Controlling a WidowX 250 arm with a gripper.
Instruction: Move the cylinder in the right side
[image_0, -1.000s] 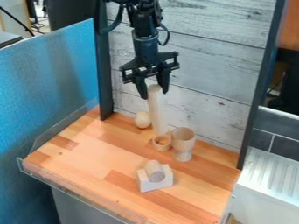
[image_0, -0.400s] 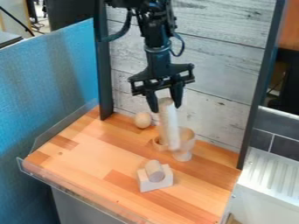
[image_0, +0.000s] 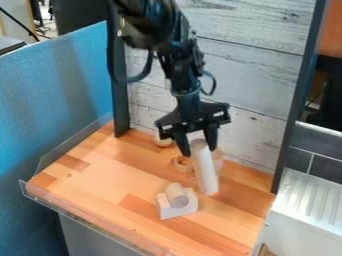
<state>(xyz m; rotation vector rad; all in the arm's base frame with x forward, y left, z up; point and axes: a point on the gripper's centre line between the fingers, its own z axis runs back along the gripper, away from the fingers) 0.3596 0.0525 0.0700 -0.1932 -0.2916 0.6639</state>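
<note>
gripper (image_0: 199, 151): jaws clamped on the cylinder (image_0: 206, 173)
cylinder: slightly tilted, right of the block (image_0: 178, 212); apparently mid-transfer
right side: likely carry farther from the block, lower, release

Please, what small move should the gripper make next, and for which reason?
Probably carry the cylinder slightly toward the picture's right before releasing: the gripper holds it, tilted, in front of the cup and short of the right edge of the board.
</note>
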